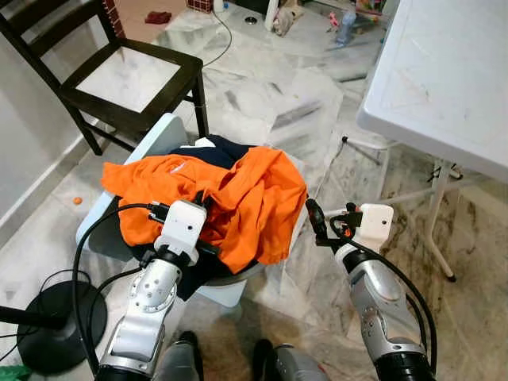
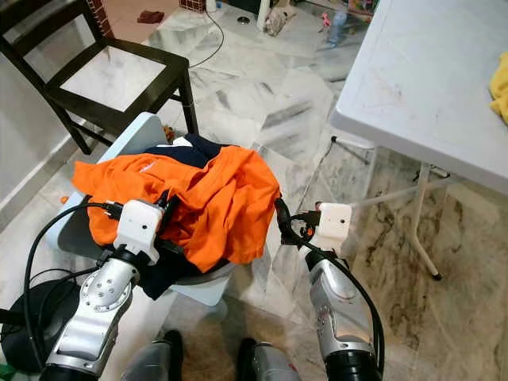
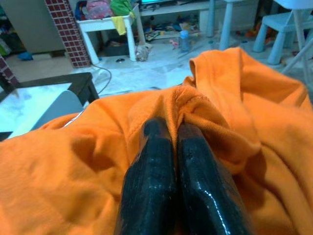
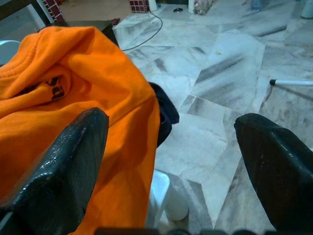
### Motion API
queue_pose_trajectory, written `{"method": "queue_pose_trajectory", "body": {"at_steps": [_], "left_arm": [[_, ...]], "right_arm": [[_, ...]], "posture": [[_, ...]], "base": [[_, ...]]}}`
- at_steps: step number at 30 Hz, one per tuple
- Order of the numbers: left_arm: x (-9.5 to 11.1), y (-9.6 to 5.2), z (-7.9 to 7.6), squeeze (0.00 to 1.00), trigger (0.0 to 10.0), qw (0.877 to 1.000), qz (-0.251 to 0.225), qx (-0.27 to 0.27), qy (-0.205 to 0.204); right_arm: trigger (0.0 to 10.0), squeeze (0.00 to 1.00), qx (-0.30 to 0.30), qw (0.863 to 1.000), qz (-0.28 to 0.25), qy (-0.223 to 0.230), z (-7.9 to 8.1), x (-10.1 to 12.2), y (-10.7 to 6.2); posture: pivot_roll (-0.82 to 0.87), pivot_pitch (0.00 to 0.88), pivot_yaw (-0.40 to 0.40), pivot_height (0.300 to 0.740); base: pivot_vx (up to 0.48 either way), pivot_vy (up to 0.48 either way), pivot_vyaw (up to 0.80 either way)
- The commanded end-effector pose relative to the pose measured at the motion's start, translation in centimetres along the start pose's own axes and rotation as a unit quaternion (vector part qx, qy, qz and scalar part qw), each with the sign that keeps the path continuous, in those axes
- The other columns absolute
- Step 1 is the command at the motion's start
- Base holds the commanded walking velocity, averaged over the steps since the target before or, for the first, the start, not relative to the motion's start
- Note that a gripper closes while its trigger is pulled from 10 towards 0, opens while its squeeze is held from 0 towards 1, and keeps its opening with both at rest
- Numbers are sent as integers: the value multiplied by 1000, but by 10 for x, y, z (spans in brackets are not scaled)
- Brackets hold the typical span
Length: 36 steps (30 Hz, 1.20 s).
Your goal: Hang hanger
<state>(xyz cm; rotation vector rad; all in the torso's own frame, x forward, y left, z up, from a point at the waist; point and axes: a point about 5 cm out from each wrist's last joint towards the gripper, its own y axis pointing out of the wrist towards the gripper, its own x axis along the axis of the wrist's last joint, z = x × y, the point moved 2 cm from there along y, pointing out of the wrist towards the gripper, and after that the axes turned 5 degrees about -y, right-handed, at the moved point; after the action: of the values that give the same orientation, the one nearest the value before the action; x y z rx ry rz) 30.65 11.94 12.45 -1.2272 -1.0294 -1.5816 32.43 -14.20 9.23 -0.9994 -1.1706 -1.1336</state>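
An orange shirt (image 1: 238,190) lies crumpled over a dark navy garment (image 1: 226,147) on a low pale-blue plastic chair (image 1: 163,131). My left gripper (image 3: 168,128) rests on the near side of the heap, shut on a raised fold of the orange shirt (image 3: 205,112), with cloth bunched around its fingertips. My right gripper (image 1: 327,222) hovers just beyond the shirt's right edge, open, with nothing between its fingers (image 4: 73,156). In the right wrist view the shirt's hanging edge (image 4: 112,112) is beside one finger.
A dark wooden chair (image 1: 131,75) stands behind the blue chair on the left. A white folding table (image 1: 444,71) with thin legs fills the right. A black round stand base (image 1: 51,325) and cables lie on the marble floor at the near left.
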Motion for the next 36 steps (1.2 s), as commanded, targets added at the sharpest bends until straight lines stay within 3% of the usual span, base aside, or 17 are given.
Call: {"method": "queue_pose_trajectory", "body": {"at_steps": [1, 11, 18, 20, 26, 36], "left_arm": [[0, 0, -2, 0, 10000, 1000, 5, -1, -13], [-1, 8, -2, 0, 10000, 1000, 18, -9, -15], [1, 2, -3, 0, 10000, 999, 21, -37, -1], [-1, 2, 1, 0, 10000, 999, 26, -31, -24], [1, 7, 4, 0, 10000, 999, 26, -28, -36], [2, 8, 0, 0, 10000, 998, 23, -37, -46]], "right_arm": [[10000, 0, 1, 1000, 16, -5, -4, -6, -1], [10000, 0, -8, 1000, 8, 1, -4, -1, 1], [10000, 0, -31, 999, 0, 24, -8, 2, 1], [10000, 0, -31, 999, -1, 25, -8, 2, 1], [10000, 0, -31, 999, 1, 28, -7, 1, 4], [10000, 0, -30, 999, -2, 25, -8, 2, 5]], "posture": [[145, 248, -86, 740], [129, 252, -83, 740], [142, 239, -68, 740], [143, 233, -67, 740], [145, 224, -63, 740], [138, 218, -66, 740]], "base": [[0, 0, -581], [0, 0, -694], [0, 0, 0], [0, 0, -478], [129, -306, -700], [236, -362, 0]]}}
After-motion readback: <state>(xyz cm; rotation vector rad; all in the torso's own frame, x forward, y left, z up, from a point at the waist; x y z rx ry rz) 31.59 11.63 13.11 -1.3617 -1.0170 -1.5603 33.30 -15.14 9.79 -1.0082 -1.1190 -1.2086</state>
